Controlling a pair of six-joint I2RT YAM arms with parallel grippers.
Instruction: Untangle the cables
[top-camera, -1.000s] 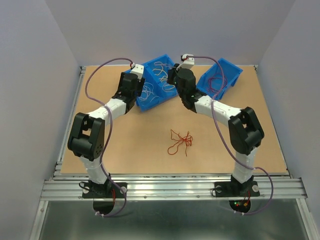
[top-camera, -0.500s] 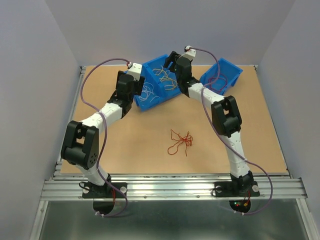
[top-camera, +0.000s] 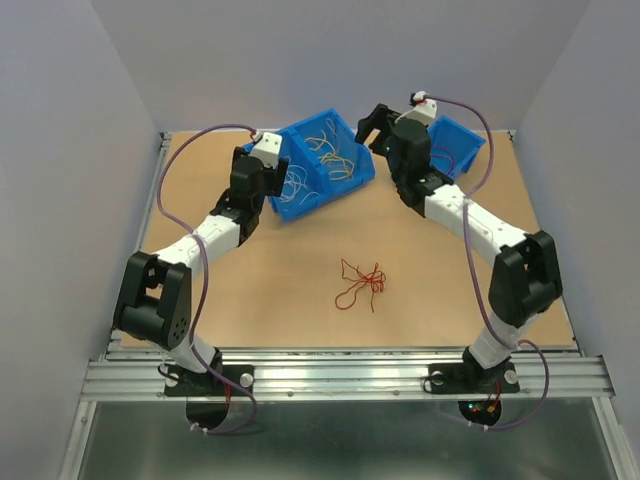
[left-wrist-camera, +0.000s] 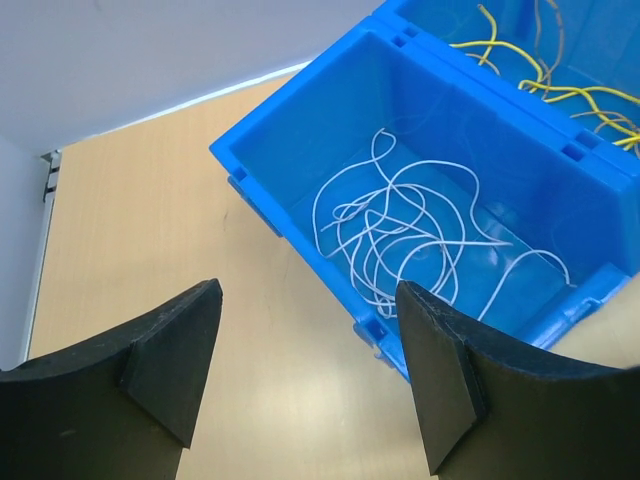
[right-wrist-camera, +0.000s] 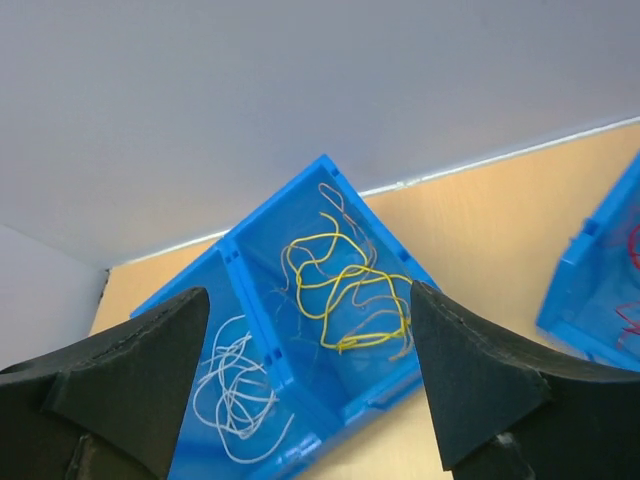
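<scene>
Left gripper (left-wrist-camera: 308, 350) spread wide, nothing between fingers, hovering over bin (left-wrist-camera: 300, 140) corner. Right gripper (right-wrist-camera: 310, 385) also gaping, empty, high above bin.

White cables (left-wrist-camera: 400, 235) in bin's left compartment, yellow cables (right-wrist-camera: 345, 290) in right. Red cables (top-camera: 360, 283) knotted on table (top-camera: 250, 290), well in front of bin.

Risk: single pinch lifts whole clump and tightens knot.

Clump's long axis looks diagonal, loop end pointing away from bin.

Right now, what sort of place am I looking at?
Probably a robotics lab test cell: left arm and right arm bolted to a metal rail, a table boxed in by plain walls, and blue bins of sorted wires.
</scene>
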